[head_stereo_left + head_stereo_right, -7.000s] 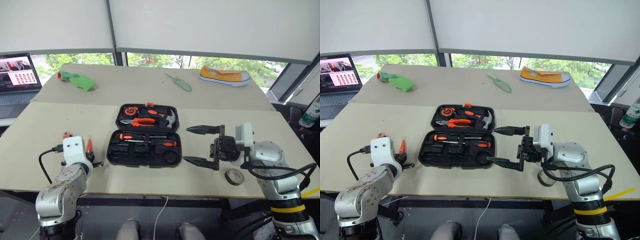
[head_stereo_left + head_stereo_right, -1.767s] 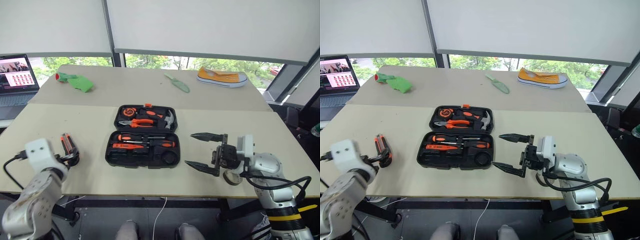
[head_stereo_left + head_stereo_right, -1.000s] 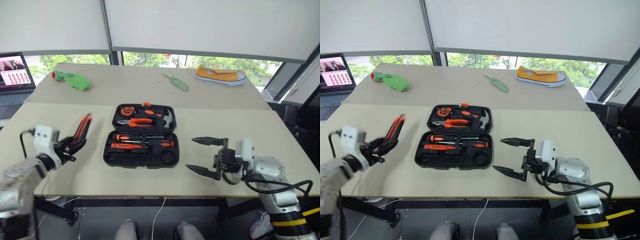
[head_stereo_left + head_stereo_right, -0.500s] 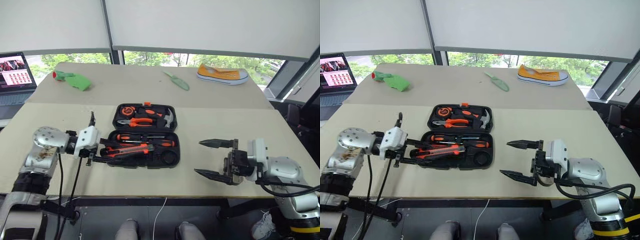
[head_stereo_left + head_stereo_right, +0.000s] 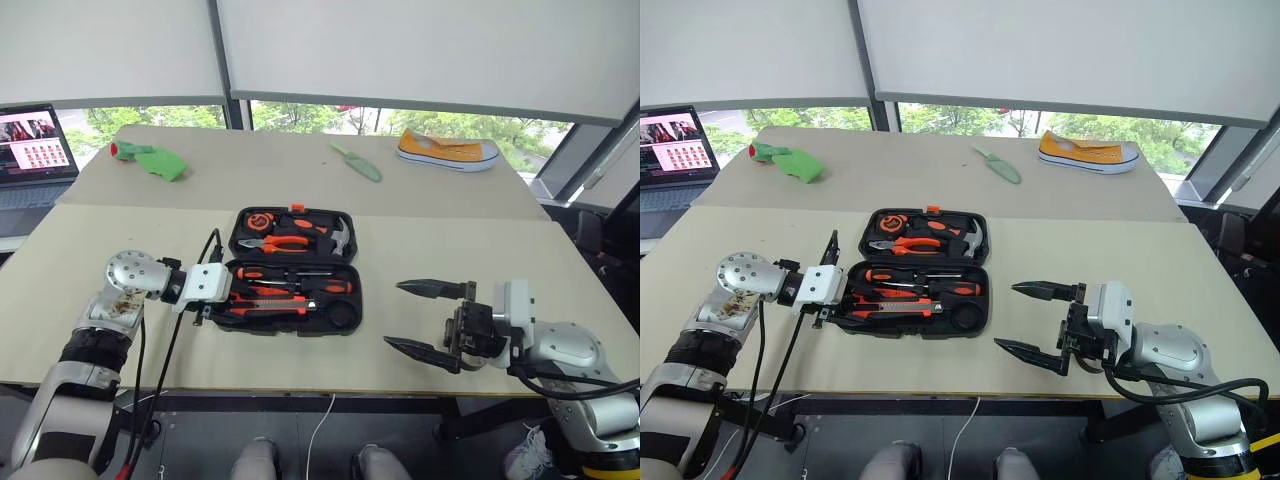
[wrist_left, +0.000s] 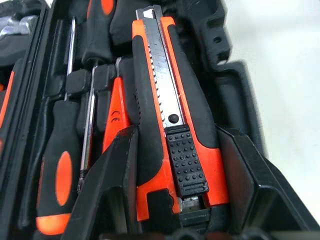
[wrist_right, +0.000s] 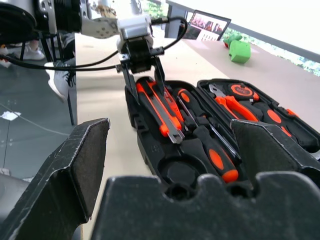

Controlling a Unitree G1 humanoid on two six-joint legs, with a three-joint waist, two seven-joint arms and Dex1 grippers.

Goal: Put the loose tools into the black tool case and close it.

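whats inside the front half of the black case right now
In the black tool case: two screwdrivers, a small orange tester and the utility knife, gripped by the left gripper. A round slot looks empty. What lies under the knife is hidden.

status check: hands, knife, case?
Left hand shut on utility knife, which is now in the open black tool case. Right hand open, empty, right of case. Nothing blocking.
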